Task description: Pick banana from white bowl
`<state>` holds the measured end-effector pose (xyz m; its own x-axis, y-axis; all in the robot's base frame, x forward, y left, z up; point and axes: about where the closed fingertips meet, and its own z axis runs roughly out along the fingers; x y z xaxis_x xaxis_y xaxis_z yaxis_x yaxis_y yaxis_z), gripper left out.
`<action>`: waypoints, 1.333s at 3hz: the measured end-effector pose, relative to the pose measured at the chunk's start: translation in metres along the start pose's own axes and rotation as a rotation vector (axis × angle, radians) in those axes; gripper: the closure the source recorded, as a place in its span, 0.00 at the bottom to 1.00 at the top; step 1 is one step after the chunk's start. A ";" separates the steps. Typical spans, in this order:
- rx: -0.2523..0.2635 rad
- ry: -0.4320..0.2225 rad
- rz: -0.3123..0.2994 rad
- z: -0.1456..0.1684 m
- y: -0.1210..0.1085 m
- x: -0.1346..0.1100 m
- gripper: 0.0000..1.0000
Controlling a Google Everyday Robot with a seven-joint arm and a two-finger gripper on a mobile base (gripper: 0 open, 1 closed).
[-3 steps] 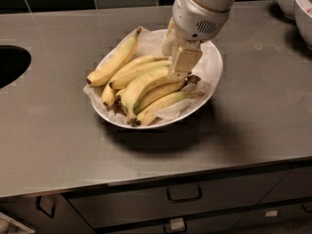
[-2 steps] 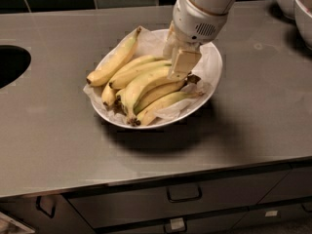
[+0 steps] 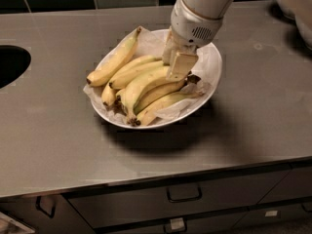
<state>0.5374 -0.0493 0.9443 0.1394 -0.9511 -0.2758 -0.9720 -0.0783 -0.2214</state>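
Note:
The white bowl (image 3: pixel 216 67), wide and lined with crumpled paper, sits on the grey counter and holds several bananas. The banana (image 3: pixel 144 84), thick, strongly curved and plain yellow, lies in the middle of the pile with its dark stem tip toward the front left. A straighter, green-tinged banana (image 3: pixel 115 61) lies along the bowl's left rim, and thinner yellow ones lie around the thick one. My gripper (image 3: pixel 177 62) reaches down from the upper right and is still coming down over the far right end of the thick banana, hiding that end.
A dark round sink opening (image 3: pixel 9 65) is cut into the counter at the left. Other white bowls (image 3: pixel 298 9) stand at the back right corner. Drawer fronts with handles (image 3: pixel 184 194) run under the counter's front edge.
Almost nothing has moved. The gripper has moved a little lower toward the bananas at the right side of the bowl, and the bananas lie as before.

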 end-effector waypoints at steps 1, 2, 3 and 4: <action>-0.012 0.002 -0.001 0.005 0.001 0.000 0.55; -0.017 0.002 -0.001 0.004 0.003 -0.001 0.55; -0.024 0.003 -0.007 0.006 0.015 -0.003 0.55; -0.024 0.007 -0.021 0.005 0.025 -0.008 0.55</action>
<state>0.5128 -0.0424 0.9363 0.1587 -0.9513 -0.2643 -0.9732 -0.1055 -0.2046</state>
